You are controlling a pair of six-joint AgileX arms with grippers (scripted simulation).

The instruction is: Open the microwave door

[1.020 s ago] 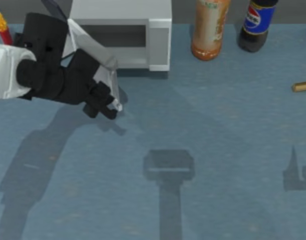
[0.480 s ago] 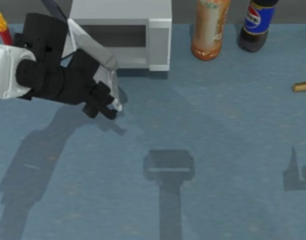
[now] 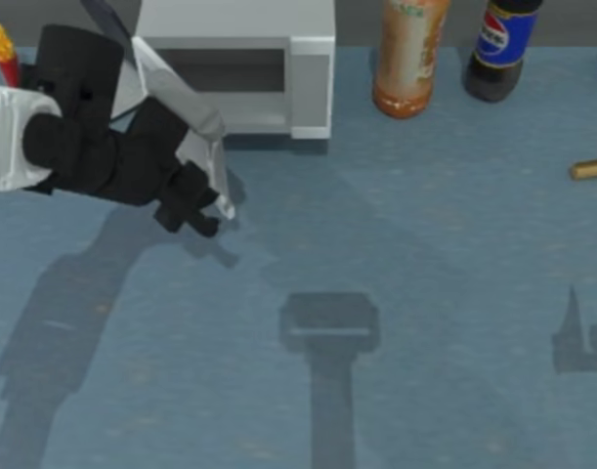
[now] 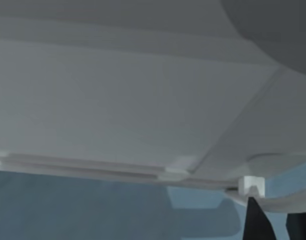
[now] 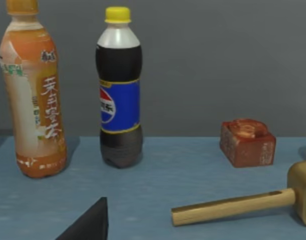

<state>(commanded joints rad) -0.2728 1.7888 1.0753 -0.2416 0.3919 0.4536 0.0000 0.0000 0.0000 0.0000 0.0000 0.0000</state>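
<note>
1. The microwave (image 3: pixel 237 61) stands at the table's (image 3: pixel 425 293) far edge, left of centre. Its dark cavity is exposed.
2. The door (image 3: pixel 176 93) is swung well out from the front, angled toward the table's left, hinged at the microwave's left side.
3. The left gripper (image 3: pixel 202 200) is at the door's free edge, where the handle runs. Its fingers appear clamped on that edge; the left wrist view shows mostly the door panel close up, with the fingertips at the handle's end, so this is a judgement.
4. The right gripper is not visible in the top view; its fingers cannot be judged.
5. Progress: opening is largely done. Remaining: at most a little more swing, then release.
</note>
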